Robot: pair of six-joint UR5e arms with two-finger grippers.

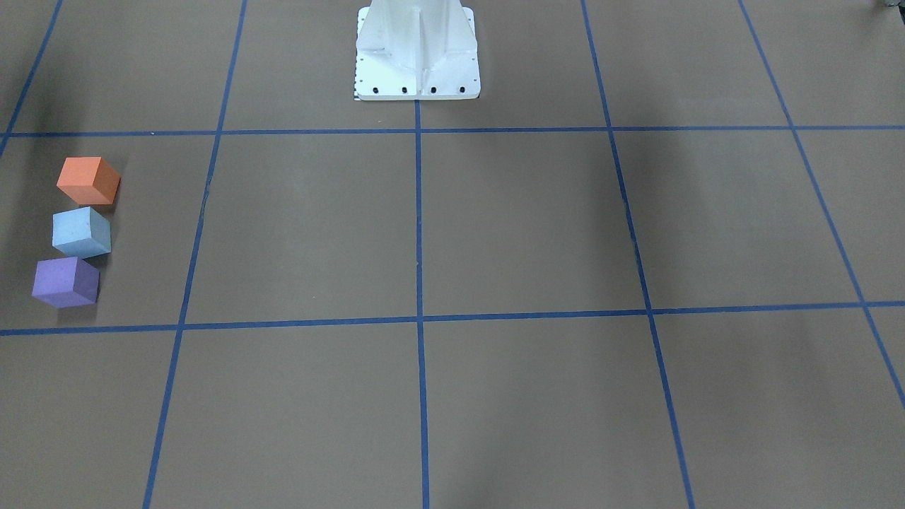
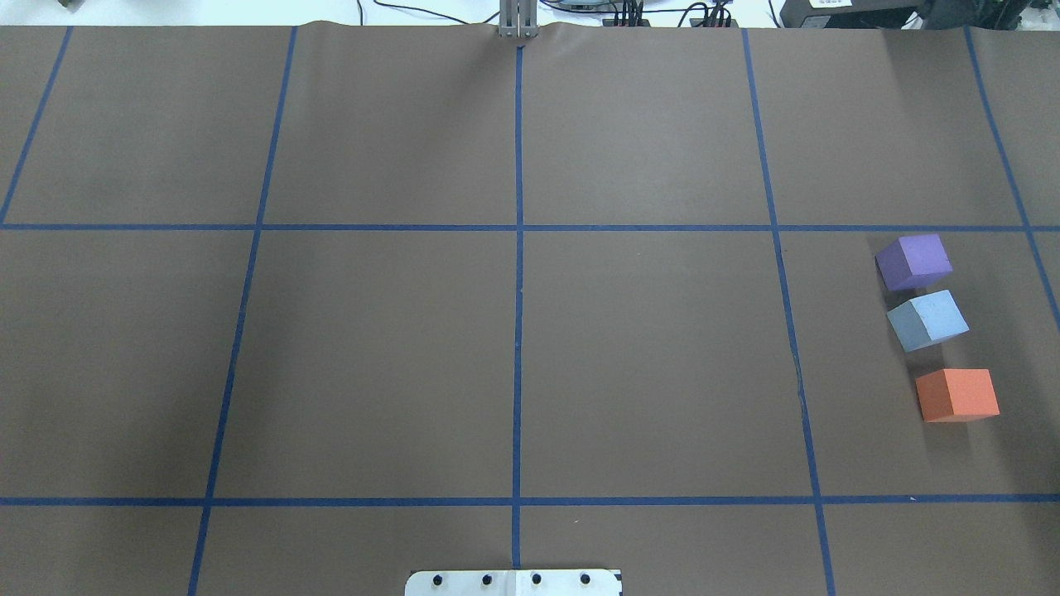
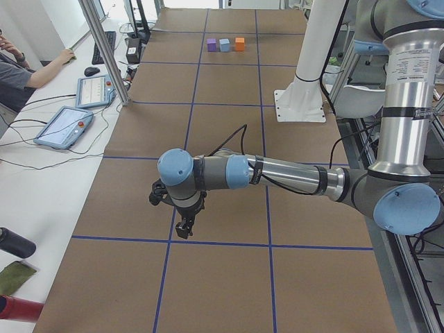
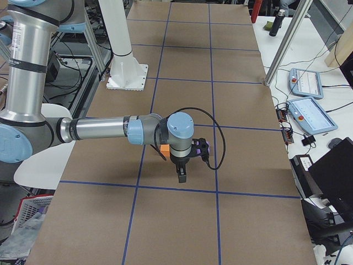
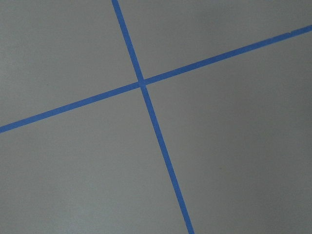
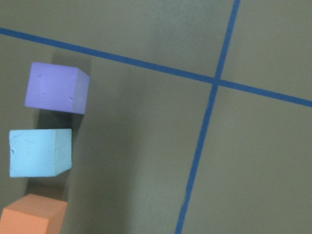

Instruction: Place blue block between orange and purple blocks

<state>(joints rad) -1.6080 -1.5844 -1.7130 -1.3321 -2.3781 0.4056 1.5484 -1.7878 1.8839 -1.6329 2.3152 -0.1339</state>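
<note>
Blue block [image 2: 927,320] is sitting in the row on the right side of the table [image 2: 530,372], with the purple block [image 2: 913,261] on its far side and the orange block [image 2: 958,395] on its near side. The right wrist view shows a strip of table on either side of it, so it touches neither neighbour. It looks a shade closer to purple than to orange. By my read the placement itself is done, and what's left is getting clear without spoiling it.

The right gripper [image 4: 182,178] hangs over the table just beside the row, fingers pointing down. It shows only in a side view, so I cannot tell whether the fingers are spread or pressed together. The same goes for the left gripper [image 3: 184,229], well apart from the blocks at the other end of the table.

To do this well, the right arm need not rise straight up before it swings anywhere. A sideways sweep would pass well above these blocks, though they look light enough to skid. If the spacing needs tidying, a small nudge toward orange would do.

As for the block, it's a pale blue cube, matte and faintly pitted like foam. Its edges are crisp, and it's turned a little off the tape lines.
</note>
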